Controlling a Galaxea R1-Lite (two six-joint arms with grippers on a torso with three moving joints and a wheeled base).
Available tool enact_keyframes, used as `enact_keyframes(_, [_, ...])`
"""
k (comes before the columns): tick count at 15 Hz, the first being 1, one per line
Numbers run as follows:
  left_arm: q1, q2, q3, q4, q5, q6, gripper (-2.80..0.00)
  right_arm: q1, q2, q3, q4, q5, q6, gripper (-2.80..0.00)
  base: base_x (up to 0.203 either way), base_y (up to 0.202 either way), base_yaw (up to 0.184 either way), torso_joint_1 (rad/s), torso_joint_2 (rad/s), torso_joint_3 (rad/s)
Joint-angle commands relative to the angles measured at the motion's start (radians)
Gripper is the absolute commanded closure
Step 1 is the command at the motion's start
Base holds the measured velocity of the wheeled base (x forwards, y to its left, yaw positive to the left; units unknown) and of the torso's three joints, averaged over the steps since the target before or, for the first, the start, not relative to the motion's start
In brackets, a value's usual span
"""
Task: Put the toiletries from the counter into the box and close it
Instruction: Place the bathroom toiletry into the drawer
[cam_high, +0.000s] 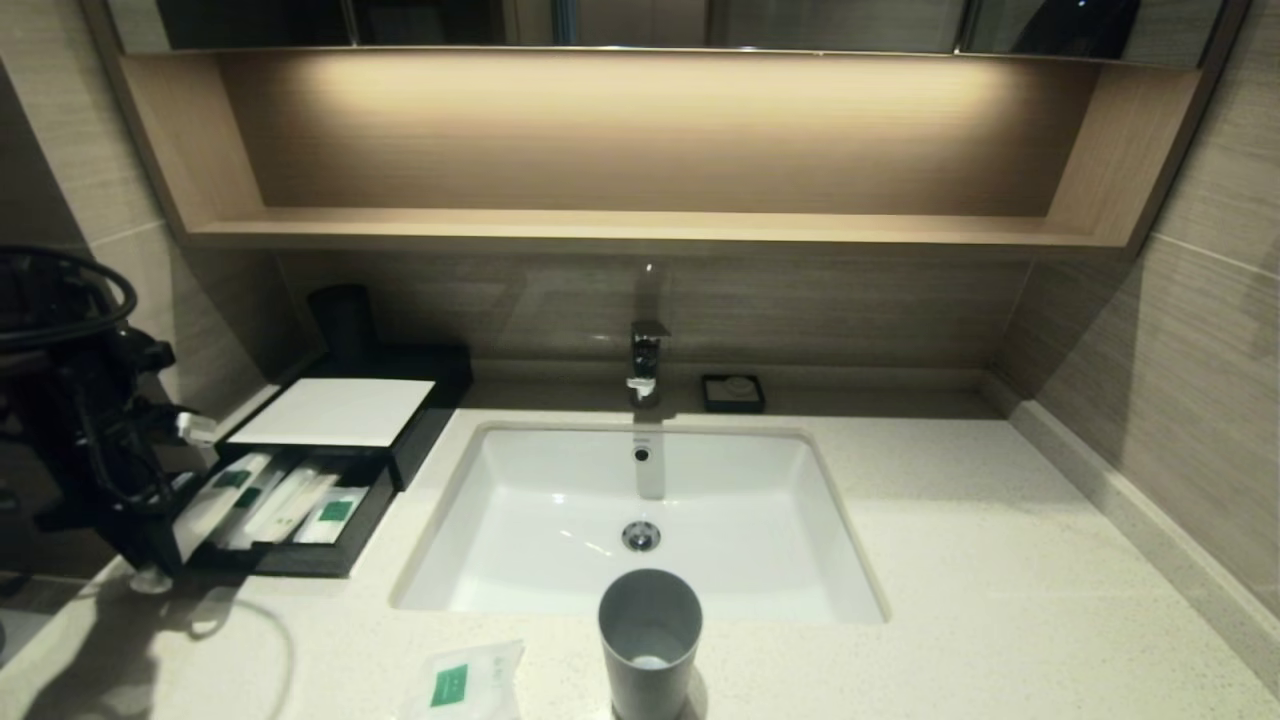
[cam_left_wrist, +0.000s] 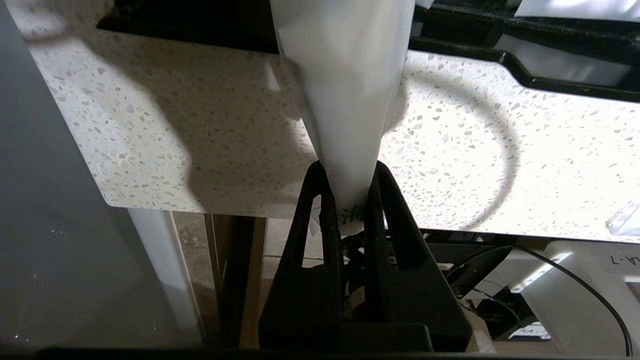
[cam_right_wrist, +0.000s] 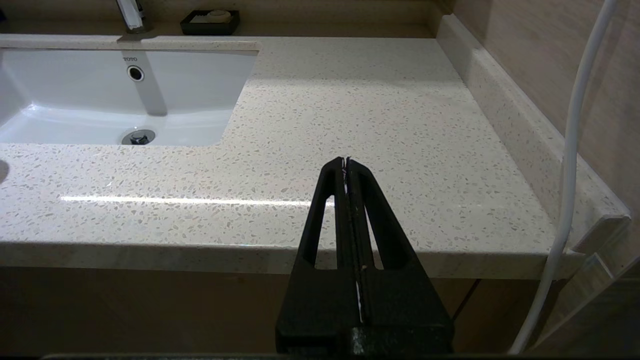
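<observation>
At the counter's (cam_high: 950, 560) left end, seen from the head camera, the black box (cam_high: 335, 450) stood with its drawer pulled out toward the front edge, several packets (cam_high: 275, 500) lying inside. One squarish packet (cam_high: 465, 682) lay at the front edge, just beside a grey cup (cam_high: 650, 640). The left arm hung over the left edge by the drawer.

From the left wrist camera, the left gripper (cam_left_wrist: 347, 195) was clamped on one end of a long white packet (cam_left_wrist: 345, 75), held above the counter's edge and reaching toward the drawer.

From the right wrist camera, the right gripper (cam_right_wrist: 347, 165) hung before the counter's front edge, right of the sink (cam_right_wrist: 100, 95), jaws pressed together on nothing.
</observation>
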Motion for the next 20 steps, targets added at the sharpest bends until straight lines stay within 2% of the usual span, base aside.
enact_keyframes(1, [0.0,0.003,0.0,-0.012,0.0,0.004,0.0,0.0,0.001,0.002,0.0,0.0,0.0,0.0,0.0,0.0,0.0,0.0,0.0,0.0])
enact_keyframes(14, [-0.022,0.0,0.0,-0.048,-0.005,-0.009,0.0,0.0,0.001,0.002,-0.001,0.0,-0.001,0.0,0.0,0.0,0.0,0.0,0.0,0.0])
enact_keyframes(20, [-0.022,-0.047,0.0,0.04,-0.008,-0.01,0.0,0.0,0.001,0.002,0.0,0.0,0.0,0.0,0.0,0.0,0.0,0.0,0.0,0.0])
